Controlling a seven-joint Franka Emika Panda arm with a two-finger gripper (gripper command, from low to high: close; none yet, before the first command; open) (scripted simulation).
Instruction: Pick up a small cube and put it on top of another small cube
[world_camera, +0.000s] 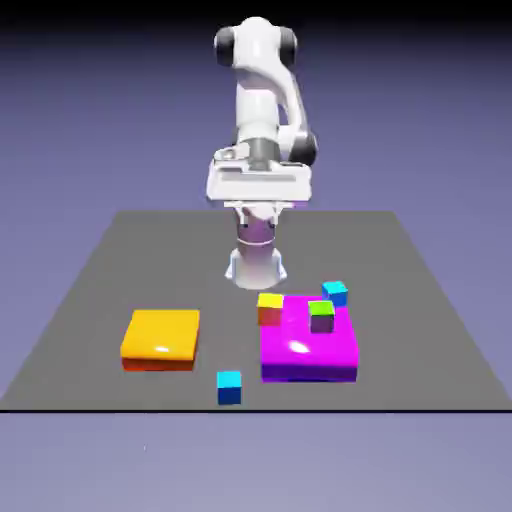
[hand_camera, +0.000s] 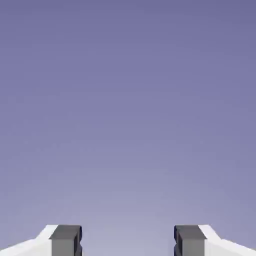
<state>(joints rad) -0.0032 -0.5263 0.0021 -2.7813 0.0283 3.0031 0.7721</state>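
Waiting open above the surface, two small cyan cubes lying apart

Hanging high over the far part of the dark surface (world_camera: 90, 290), near the robot's base (world_camera: 256, 268), the tool (world_camera: 260, 222) is released, its two fingertips (hand_camera: 66, 241) spread wide with nothing between them. The hand view shows only those fingertips against the blue-violet backdrop (hand_camera: 128, 110).

One small cyan cube (world_camera: 229, 388) with darker blue sides sits on the surface near its front edge, between the orange slab (world_camera: 161, 340) on the exterior view's left and the purple slab (world_camera: 308, 340) on the right. The other small cyan cube (world_camera: 335, 294) is at the purple slab's far right corner; whether it touches the slab is unclear. A yellow-topped orange cube (world_camera: 270, 309) appears by the purple slab's left side, and a green-topped cube (world_camera: 321, 317) appears over its right half.
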